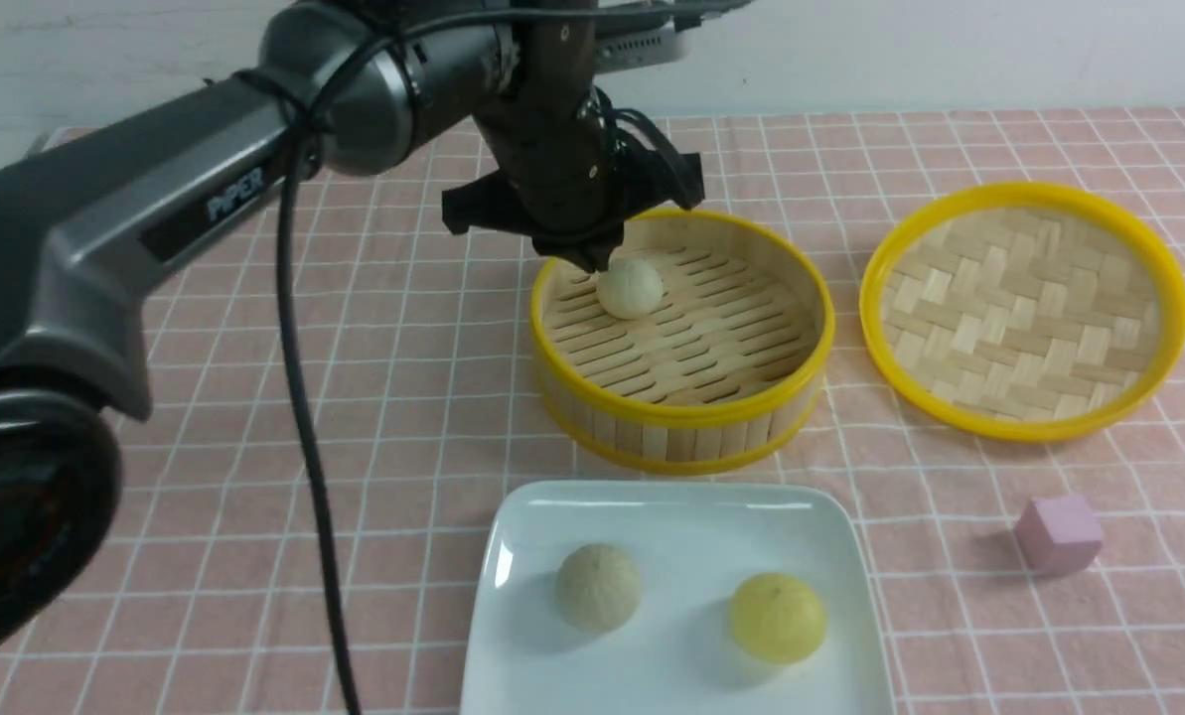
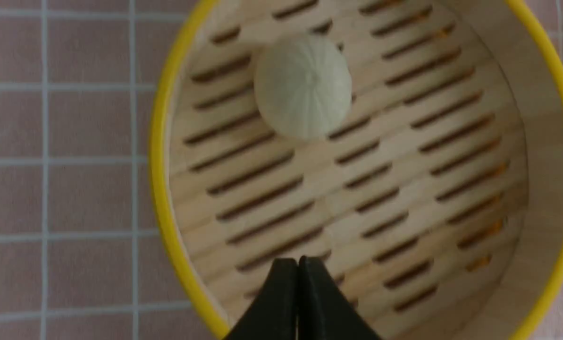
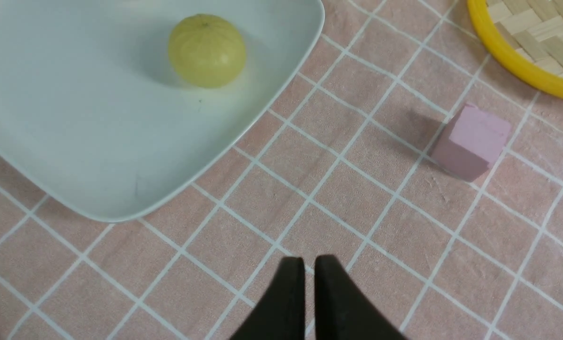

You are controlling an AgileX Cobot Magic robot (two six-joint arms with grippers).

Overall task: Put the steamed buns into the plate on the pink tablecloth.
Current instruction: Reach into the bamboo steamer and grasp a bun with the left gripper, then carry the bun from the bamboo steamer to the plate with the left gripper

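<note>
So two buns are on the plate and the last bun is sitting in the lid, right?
Not quite. The beige bun and the yellow bun are on the plate, but the last bun sits in the basket, not the lid. The front view shows it.

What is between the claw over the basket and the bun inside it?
Only bare wooden slats of the basket. The left wrist view shows it: the left gripper, shut, and the pale bun are apart with nothing else between them.
</note>
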